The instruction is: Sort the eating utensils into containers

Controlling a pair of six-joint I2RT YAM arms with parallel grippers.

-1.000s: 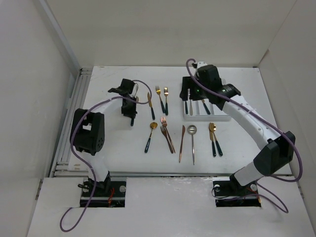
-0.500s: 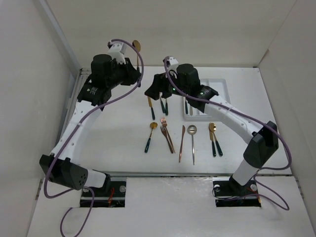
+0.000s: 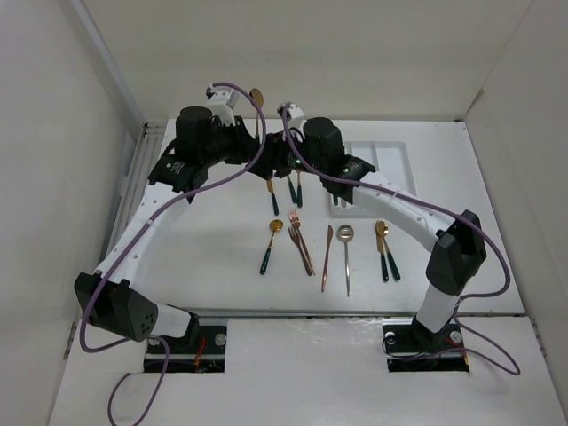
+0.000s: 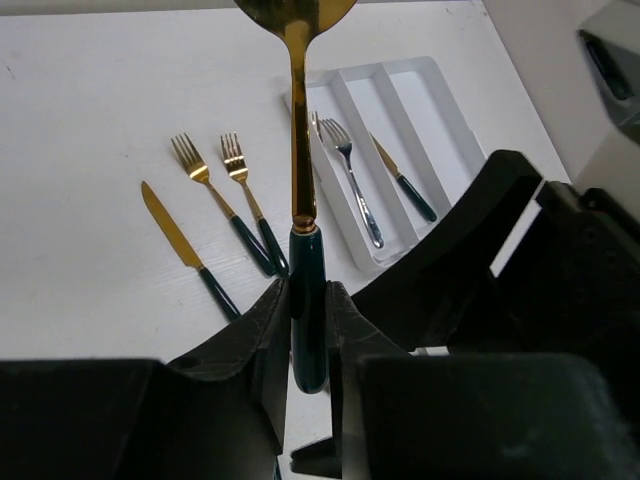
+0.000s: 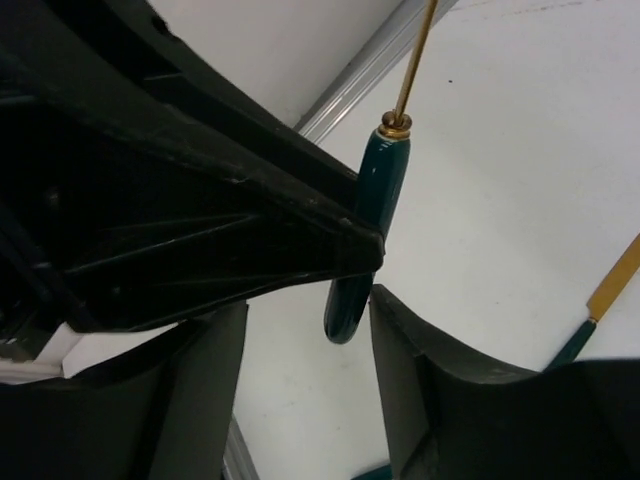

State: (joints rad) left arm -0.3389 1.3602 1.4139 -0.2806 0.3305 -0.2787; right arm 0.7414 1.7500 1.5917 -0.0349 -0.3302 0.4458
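My left gripper point(image 4: 307, 320) is shut on the dark green handle of a gold spoon point(image 4: 298, 120) and holds it upright above the table's far side; the spoon's bowl point(image 3: 256, 95) shows in the top view. My right gripper point(image 5: 300, 320) is open and faces the left one. The spoon's handle end point(image 5: 350, 300) hangs between its fingers, close to one finger point(image 5: 420, 360). The white three-compartment tray point(image 4: 395, 65) holds a silver fork point(image 4: 350, 170) and a gold knife point(image 4: 400, 180). It also shows in the top view point(image 3: 399, 151).
Two gold forks point(image 4: 215, 190) and a gold knife point(image 4: 185, 240) lie left of the tray. Nearer the arms lie a gold spoon point(image 3: 271, 244), copper forks point(image 3: 300, 241), a copper knife point(image 3: 327, 257), a silver spoon point(image 3: 346, 257) and two gold spoons point(image 3: 384, 248).
My left arm has lifted from the table and swung up with the gold spoon. My right gripper has left the tray and moved left to meet the spoon's handle.
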